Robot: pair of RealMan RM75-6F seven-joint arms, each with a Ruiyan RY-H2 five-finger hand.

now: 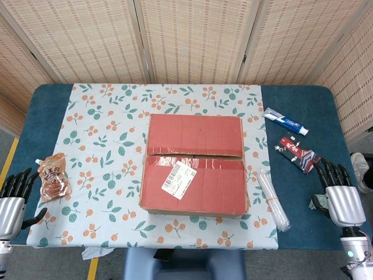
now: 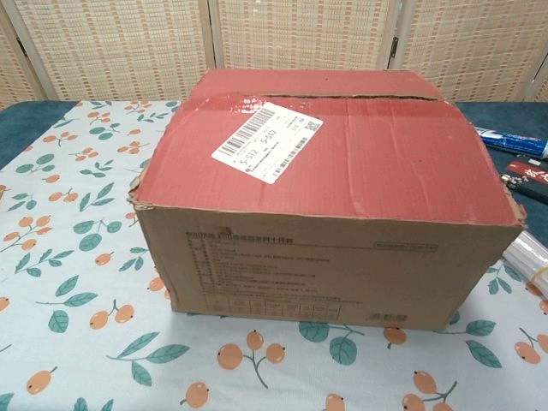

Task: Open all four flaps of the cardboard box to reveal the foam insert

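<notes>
A cardboard box (image 1: 194,164) with a red top stands in the middle of the floral cloth, its two top flaps lying flat and meeting along a seam (image 1: 195,156). A white shipping label (image 1: 179,178) is stuck on the near flap. In the chest view the box (image 2: 325,180) fills the frame, with printed text on its brown front wall. No foam shows. My left hand (image 1: 13,195) hangs at the table's near left corner, fingers spread, holding nothing. My right hand (image 1: 340,195) is at the near right corner, also with fingers apart and empty. Neither touches the box.
An orange snack pouch (image 1: 52,176) lies left of the box. A clear plastic-wrapped bundle (image 1: 274,199) lies right of it. A toothpaste tube (image 1: 285,121) and a dark red packet (image 1: 298,154) lie at the right on the blue table (image 1: 303,105). Woven screens stand behind.
</notes>
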